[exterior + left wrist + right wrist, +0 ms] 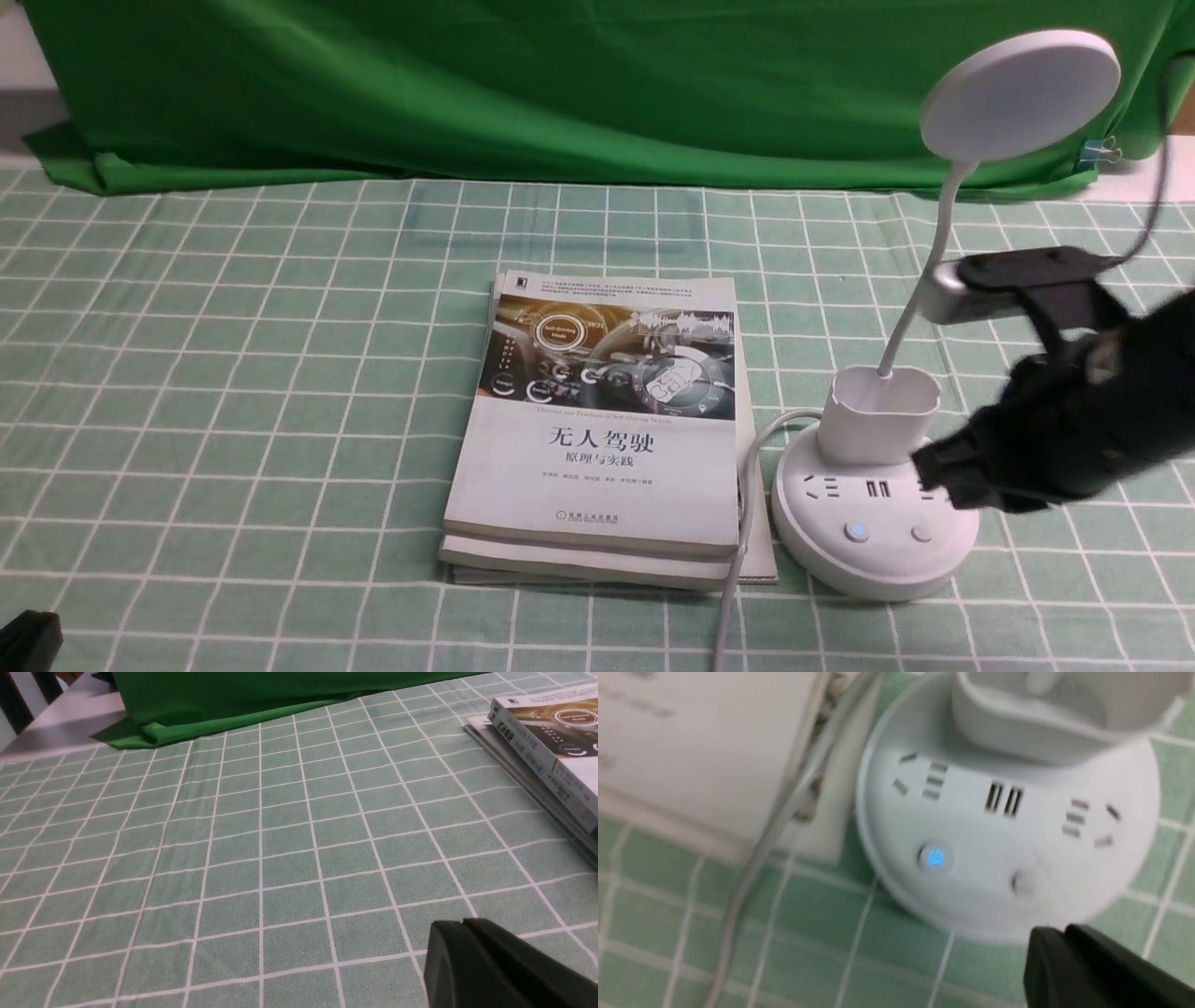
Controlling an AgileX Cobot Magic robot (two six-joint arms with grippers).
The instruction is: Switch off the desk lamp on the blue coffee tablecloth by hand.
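White desk lamp (878,523) sits near the cloth's (280,373) right edge, blue power light (856,532) glowing. Right end effector (934,476) is closed, holding nothing, near it. Looks like the button press is already done.

The right gripper (943,481), blurred at the right of the front view, obscures part of the sockets on the lamp base (873,523), while its arm (1120,392) is cut off by the right edge. At lower left of the same view, only a dark tip of the left gripper (33,639) enters the frame, and the cable (738,569) runs out of the bottom edge. The small print low on the book cover (597,448) is too small to read.
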